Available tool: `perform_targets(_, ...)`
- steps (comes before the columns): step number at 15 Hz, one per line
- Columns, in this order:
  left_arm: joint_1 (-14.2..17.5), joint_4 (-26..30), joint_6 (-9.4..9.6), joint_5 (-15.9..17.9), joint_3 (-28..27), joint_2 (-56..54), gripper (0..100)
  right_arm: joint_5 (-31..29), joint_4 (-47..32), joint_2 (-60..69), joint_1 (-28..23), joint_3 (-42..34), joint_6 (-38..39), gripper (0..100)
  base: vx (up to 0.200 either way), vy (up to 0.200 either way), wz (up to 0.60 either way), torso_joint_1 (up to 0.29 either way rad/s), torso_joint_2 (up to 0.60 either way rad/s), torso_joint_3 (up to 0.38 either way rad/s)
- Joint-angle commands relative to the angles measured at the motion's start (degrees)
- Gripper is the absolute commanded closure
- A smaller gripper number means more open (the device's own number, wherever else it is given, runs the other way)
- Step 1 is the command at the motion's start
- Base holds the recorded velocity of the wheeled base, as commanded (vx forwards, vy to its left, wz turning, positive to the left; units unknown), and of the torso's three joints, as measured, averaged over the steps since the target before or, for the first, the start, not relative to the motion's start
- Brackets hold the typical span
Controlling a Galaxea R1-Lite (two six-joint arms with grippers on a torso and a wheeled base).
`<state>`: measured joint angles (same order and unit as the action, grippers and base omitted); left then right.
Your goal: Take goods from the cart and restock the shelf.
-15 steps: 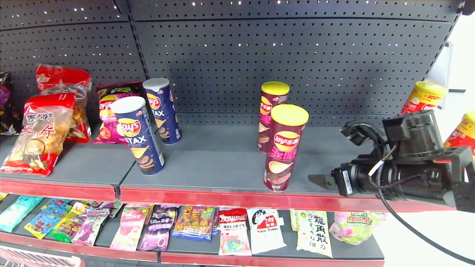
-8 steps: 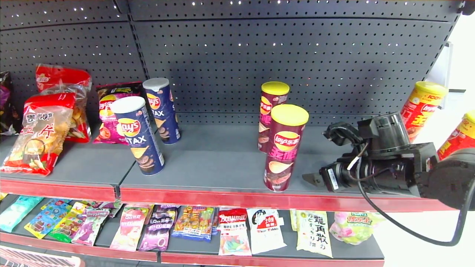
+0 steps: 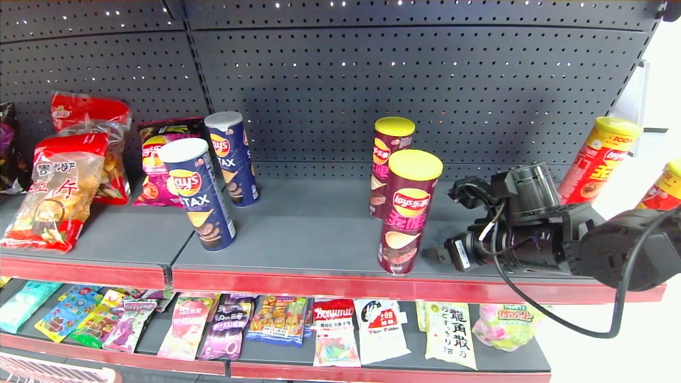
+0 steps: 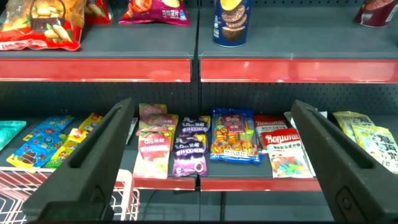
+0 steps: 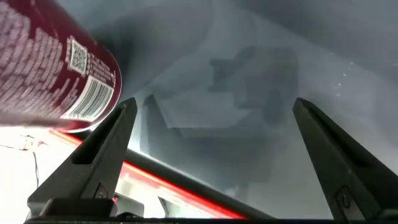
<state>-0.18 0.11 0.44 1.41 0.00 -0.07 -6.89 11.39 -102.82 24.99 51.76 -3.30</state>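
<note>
Presently the right gripper (image 3: pixel 436 254) hangs wide open and empty just beside the front maroon can (image 3: pixel 408 213), upright near the shelf (image 3: pixel 298 234) edge. Likely light, stiff, smooth and tippy; best squeezed gently around its middle.

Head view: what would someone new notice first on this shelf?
The black right arm lies low over the upper shelf, its fingers open beside the front maroon can with a yellow lid. Left of it stand two blue cans, and candy bags line the lower shelf.
</note>
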Motion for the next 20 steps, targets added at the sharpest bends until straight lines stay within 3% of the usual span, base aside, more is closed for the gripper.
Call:
perform_targets(1, 0.01, 0.07, 0.0, -0.01, 0.0, 0.07, 0, -0.06, 0.22, -0.98, 0.94, 0.62, -0.04, 0, 0.0, 0.0, 0.0, 0.0, 0.0, 0.0)
perform_targets(20, 0.01, -0.02, 0.0, -0.01, 0.0, 0.07, 0, -1.55, 1.09, -3.8, 4.54, 4.14, -0.04, 0, 0.0, 0.0, 0.0, 0.0, 0.0, 0.0)
